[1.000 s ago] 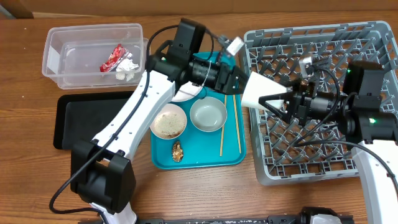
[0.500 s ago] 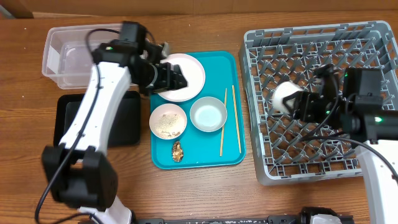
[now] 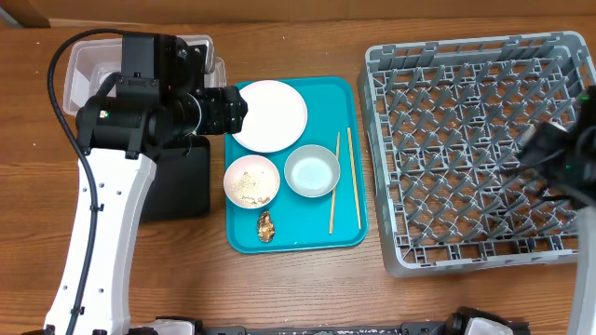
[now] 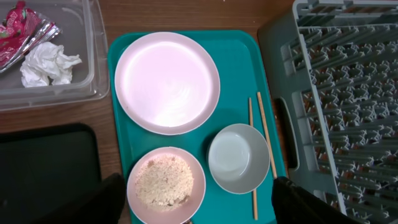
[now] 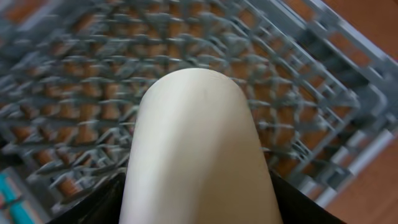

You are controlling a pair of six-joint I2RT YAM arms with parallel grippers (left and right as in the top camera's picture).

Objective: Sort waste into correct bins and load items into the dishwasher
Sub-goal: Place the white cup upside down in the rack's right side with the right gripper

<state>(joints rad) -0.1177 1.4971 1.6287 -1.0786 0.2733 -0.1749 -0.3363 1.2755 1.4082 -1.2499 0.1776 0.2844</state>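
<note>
Left fingers (image 4: 104,200) withdrawn, apart; right fingers (image 5: 99,208) clamped on cup (image 5: 196,149), lengthwise toward rack (image 5: 298,74).

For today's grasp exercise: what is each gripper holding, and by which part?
The right gripper clamps the white cup by its sides; the left gripper holds nothing.

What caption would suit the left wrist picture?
White plate, rice bowl, empty bowl and chopsticks on a teal tray beside the grey dish rack.

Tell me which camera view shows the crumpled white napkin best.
The left wrist view. There the crumpled white napkin lies unobstructed in the clear tub, beside the red wrapper. Overhead, the left arm covers that part of the tub. The right wrist view shows only a cup and the rack.
</note>
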